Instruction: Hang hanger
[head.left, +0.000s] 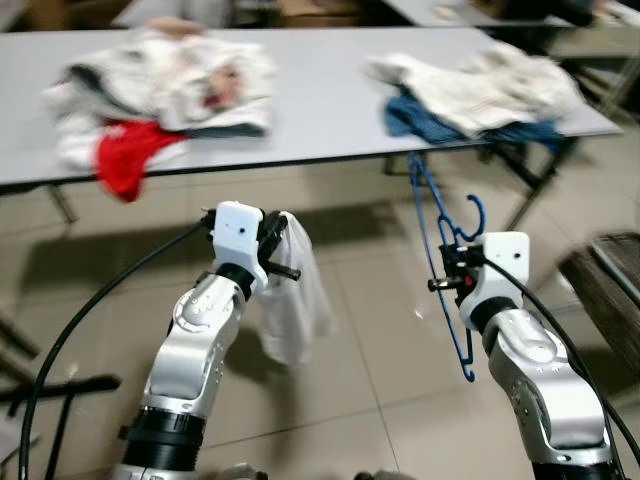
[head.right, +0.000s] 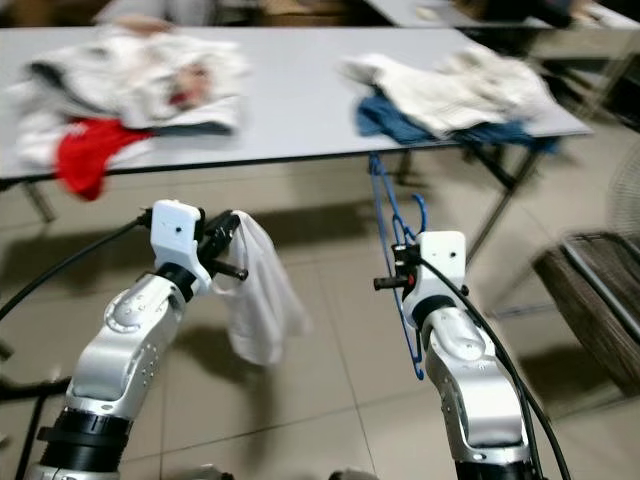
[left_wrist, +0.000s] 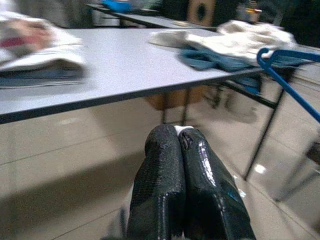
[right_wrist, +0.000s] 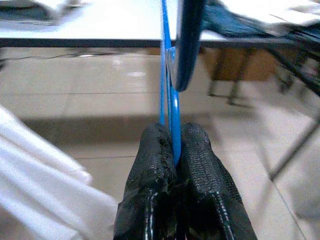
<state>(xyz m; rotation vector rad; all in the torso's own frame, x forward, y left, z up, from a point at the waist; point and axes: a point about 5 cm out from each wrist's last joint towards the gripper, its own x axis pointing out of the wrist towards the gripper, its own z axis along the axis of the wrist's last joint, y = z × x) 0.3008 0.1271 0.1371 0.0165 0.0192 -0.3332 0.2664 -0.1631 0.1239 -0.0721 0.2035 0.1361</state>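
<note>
A blue wire hanger (head.left: 432, 225) stands upright over the floor, its hook (head.left: 476, 215) near my right wrist. My right gripper (head.left: 447, 272) is shut on the hanger. In the right wrist view the fingertips (right_wrist: 161, 137) pinch the blue wire (right_wrist: 167, 75). A white garment (head.left: 295, 300) hangs down from my left gripper (head.left: 283, 243), which is shut on its top edge. In the left wrist view a sliver of the white cloth (left_wrist: 183, 129) pokes out between the closed fingers (left_wrist: 162, 150). Both grippers hover in front of the grey table (head.left: 320, 110).
On the table lie a pile of white clothes (head.left: 160, 80) with a red garment (head.left: 125, 155) hanging over the edge, and a white-and-blue pile (head.left: 480, 90) at the right. Black table legs (head.left: 530, 190) stand behind the hanger. A dark chair with a metal frame sits at the far right.
</note>
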